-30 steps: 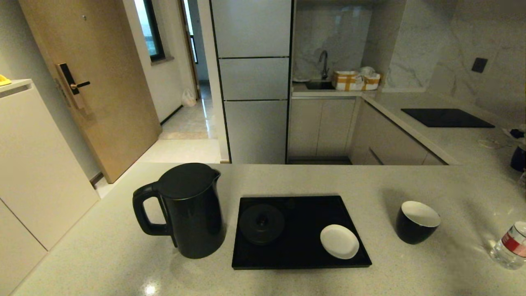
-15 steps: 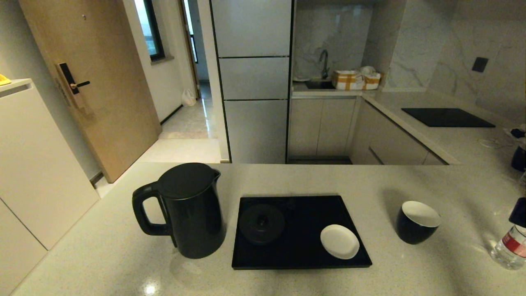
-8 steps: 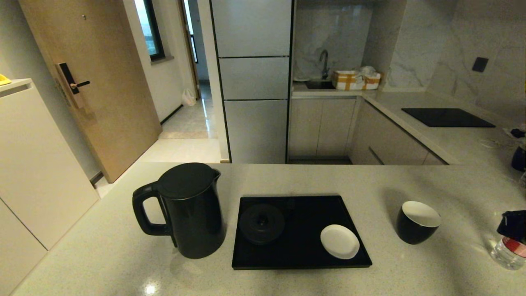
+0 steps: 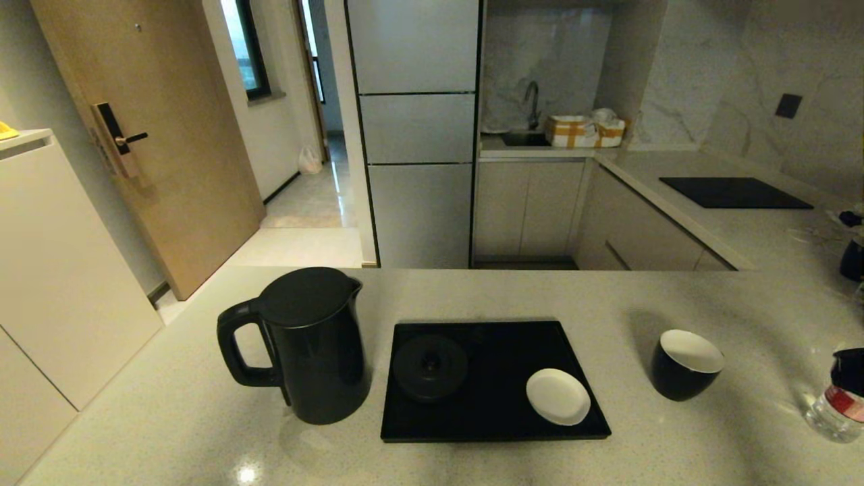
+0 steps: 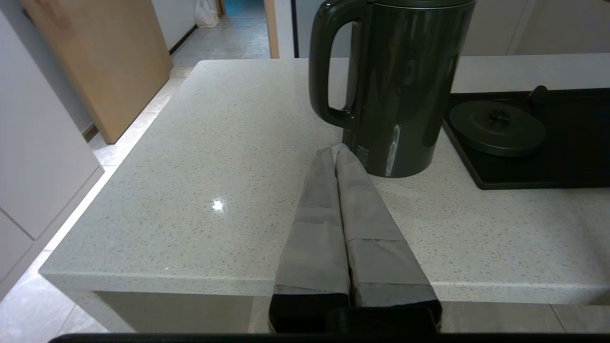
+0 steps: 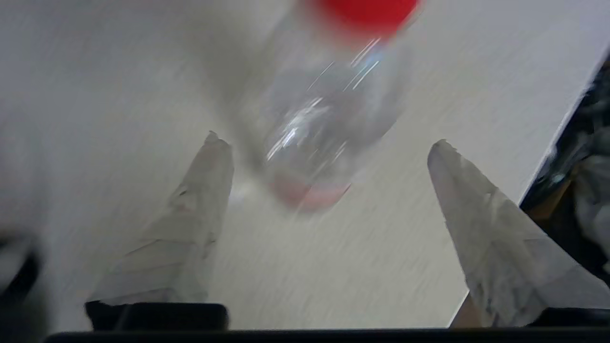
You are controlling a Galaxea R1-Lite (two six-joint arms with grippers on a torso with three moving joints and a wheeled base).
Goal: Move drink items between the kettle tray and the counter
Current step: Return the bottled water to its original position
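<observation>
The tall black kettle (image 4: 304, 344) stands on the counter (image 4: 169, 418) just left of the black kettle tray (image 4: 499, 412), whose round base (image 4: 430, 366) is bare. Right of the tray stands the black cup (image 4: 685, 364). At the far right edge stands the red-labelled bottle (image 4: 829, 413), upright, its cap hidden by my right gripper (image 4: 849, 370). In the right wrist view that gripper (image 6: 326, 142) is open, with the bottle (image 6: 329, 109) just beyond its fingertips and between their lines. My left gripper (image 5: 333, 150) is shut and empty, over the counter's near edge, tips close to the kettle (image 5: 400, 85).
A small white saucer (image 4: 557, 396) lies on the tray's right near corner. A black cooktop panel (image 4: 734, 193) sits on the far right counter, with dark items (image 4: 852, 260) at the right edge. The counter's left edge (image 5: 119, 157) drops to the floor.
My right gripper has come in from the right edge and dropped down over the bottle's top, now covering its cap. Kettle, tray, cup and saucer have not moved.
</observation>
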